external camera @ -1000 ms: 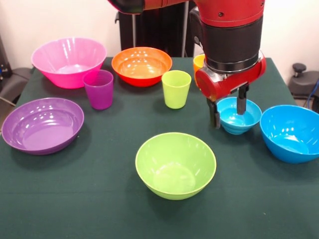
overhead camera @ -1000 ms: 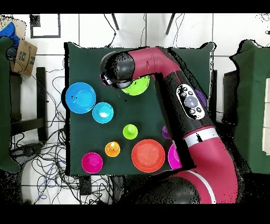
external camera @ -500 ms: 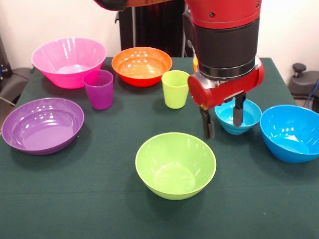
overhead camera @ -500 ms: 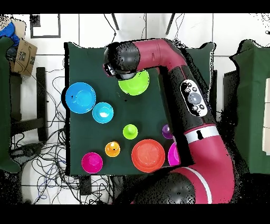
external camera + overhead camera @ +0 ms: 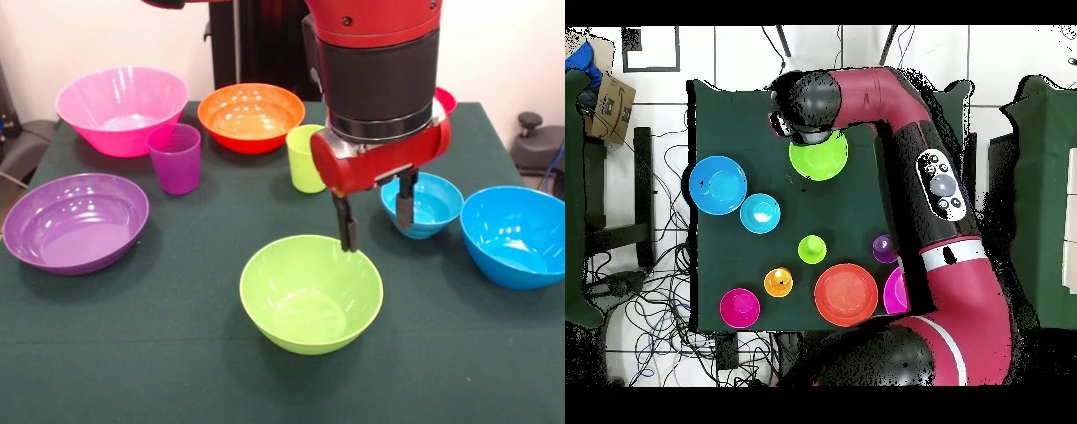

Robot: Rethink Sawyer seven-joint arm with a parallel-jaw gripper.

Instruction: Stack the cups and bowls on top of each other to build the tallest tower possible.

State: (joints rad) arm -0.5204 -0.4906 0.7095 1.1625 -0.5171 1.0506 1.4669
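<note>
Red-housed claw (image 5: 375, 221) hangs with its two dark fingers (image 5: 347, 225) spread apart and nothing between them. One finger tip sits high above the table, by the near right side of the lime green bowl (image 5: 311, 293); the other is also high up, well nearer the camera than the small light blue bowl (image 5: 424, 204). The green bowl lies below and to the left of the claw, slightly away from the camera, mouth up, round, so no long axis matters; the rim is the only grip line. Judgement: a short move toward that bowl, then a descent, would put the rim between the fingers.

Change over the last second: the claw has moved a little toward the camera and to the left, near the green bowl, fingers equally spread throughout.

Outward: lime green cup (image 5: 305, 159), purple cup (image 5: 175, 157), orange bowl (image 5: 251, 116), big blue bowl (image 5: 516, 235) all separate on the green surface (image 5: 132, 353). Nothing stacked yet.
</note>
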